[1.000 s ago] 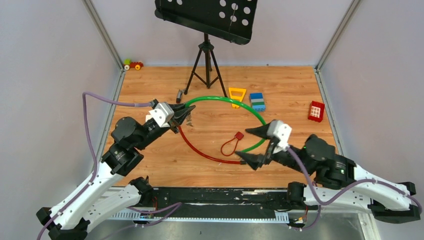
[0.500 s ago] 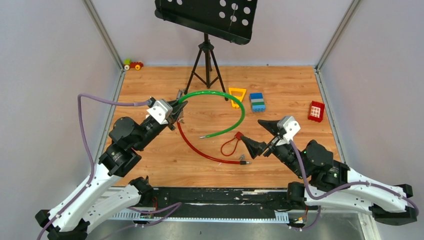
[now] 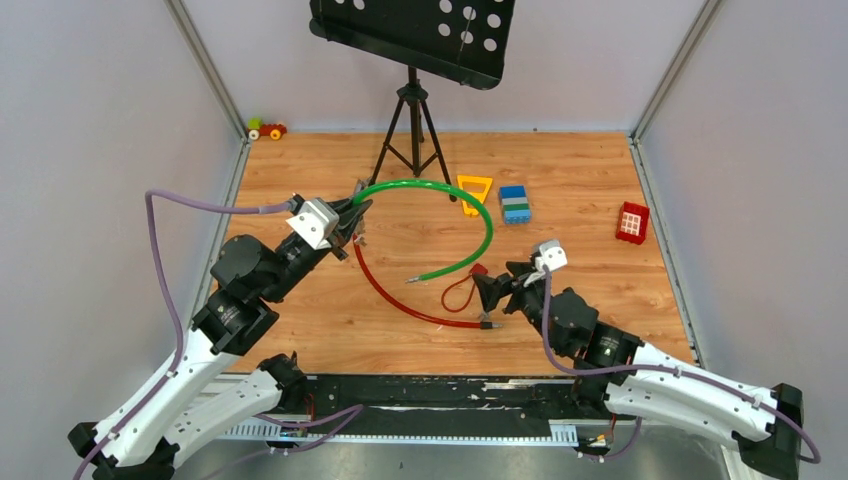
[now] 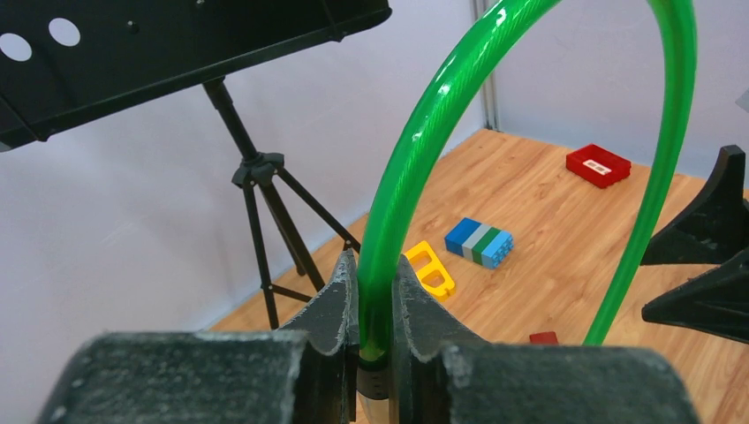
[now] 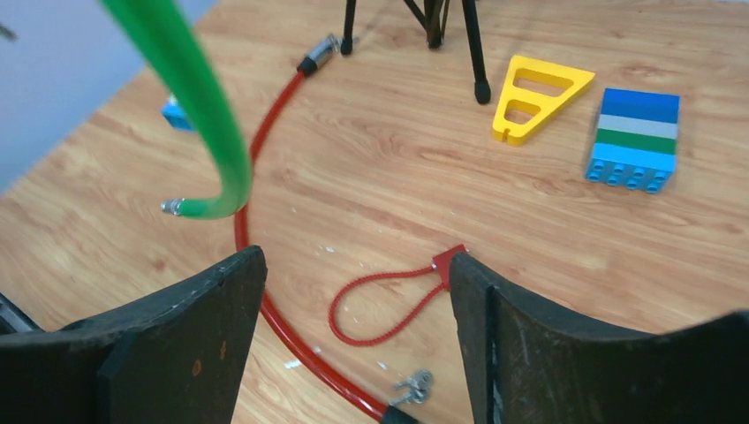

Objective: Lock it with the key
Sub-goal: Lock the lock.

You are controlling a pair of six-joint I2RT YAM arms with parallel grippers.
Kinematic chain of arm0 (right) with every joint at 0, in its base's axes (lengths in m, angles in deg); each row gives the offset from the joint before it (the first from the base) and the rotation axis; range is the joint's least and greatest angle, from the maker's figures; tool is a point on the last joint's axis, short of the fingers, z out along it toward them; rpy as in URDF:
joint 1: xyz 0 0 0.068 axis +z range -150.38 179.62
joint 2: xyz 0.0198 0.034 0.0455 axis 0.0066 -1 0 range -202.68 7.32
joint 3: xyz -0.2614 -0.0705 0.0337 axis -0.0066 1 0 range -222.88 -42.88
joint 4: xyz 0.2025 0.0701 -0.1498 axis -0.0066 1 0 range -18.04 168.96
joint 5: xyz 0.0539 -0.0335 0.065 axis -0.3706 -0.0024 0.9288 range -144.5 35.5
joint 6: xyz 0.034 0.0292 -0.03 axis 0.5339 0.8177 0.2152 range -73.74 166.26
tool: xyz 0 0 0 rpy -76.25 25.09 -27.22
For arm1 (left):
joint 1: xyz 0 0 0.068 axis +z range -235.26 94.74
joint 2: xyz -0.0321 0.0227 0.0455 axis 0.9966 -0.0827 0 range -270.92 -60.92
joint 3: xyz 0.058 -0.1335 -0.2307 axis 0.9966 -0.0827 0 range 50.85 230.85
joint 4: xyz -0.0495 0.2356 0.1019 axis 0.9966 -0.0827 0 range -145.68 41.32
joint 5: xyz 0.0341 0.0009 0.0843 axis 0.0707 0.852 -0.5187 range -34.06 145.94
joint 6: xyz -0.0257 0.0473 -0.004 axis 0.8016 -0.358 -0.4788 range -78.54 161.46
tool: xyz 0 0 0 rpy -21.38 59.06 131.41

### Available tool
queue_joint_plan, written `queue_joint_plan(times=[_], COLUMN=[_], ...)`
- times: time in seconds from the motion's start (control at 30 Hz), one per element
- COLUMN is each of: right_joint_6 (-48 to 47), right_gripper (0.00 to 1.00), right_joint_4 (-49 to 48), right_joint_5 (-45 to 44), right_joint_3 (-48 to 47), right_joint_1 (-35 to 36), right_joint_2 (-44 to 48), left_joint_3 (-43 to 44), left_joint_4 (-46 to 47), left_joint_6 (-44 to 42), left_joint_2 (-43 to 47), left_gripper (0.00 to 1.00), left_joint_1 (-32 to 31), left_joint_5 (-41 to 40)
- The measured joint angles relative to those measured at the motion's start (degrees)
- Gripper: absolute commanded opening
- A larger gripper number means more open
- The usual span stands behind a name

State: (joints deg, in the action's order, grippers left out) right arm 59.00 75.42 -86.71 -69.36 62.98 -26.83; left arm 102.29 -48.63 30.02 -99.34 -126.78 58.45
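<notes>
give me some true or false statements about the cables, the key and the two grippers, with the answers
1. The left gripper is shut on the green cable. True.
2. The right gripper is holding the key. False: its jaws are wide open and empty, and the key lies on the table by the near end of the red cable.
3. The green cable's free end is plugged into the red cable. False: that end is loose and not joined to the red cable.
4. A yellow triangle lies beside a blue block. True.
</notes>
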Motion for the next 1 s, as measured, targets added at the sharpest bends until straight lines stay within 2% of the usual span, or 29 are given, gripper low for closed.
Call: queue_joint_plan(times=[0.17, 0.3, 0.47, 0.67, 0.87, 1.0], right_joint_6=[4.59, 5.18, 4.55, 4.44, 4.31, 4.35], right_gripper=[0.71, 0.7, 0.7, 0.66, 0.63, 0.57], right_joint_4=[-14.43, -22.03, -25.83, -29.81, -34.99, -38.14], right_joint_5=[2.84, 7.34, 11.54, 10.4, 10.73, 12.98], right_joint_3=[10.23, 12.59, 12.57, 12.57, 12.24, 11.15], right_joint_1=[-2.23, -2.43, -2.43, -2.78, -4.39, -4.7], right_joint_2=[4.44, 3.69, 2.4, 0.96, -5.88, -10.99], left_joint_3=[0.0, 0.0, 0.0, 0.0, 0.0, 0.0], left_joint_4=[0.04, 0.15, 0.26, 0.59, 1.86, 2.67], left_joint_6=[0.22, 0.61, 0.87, 1.42, 3.26, 4.2], left_joint_2=[0.0, -0.02, -0.24, -0.57, -0.57, -0.59], left_gripper=[0.0, 0.0, 0.0, 0.0, 0.0, 0.0], left_joint_1=[0.0, -0.02, -0.02, -0.02, -0.02, -0.02], left_joint_5=[0.13, 0.39, 0.52, 0.96, 1.97, 2.4])
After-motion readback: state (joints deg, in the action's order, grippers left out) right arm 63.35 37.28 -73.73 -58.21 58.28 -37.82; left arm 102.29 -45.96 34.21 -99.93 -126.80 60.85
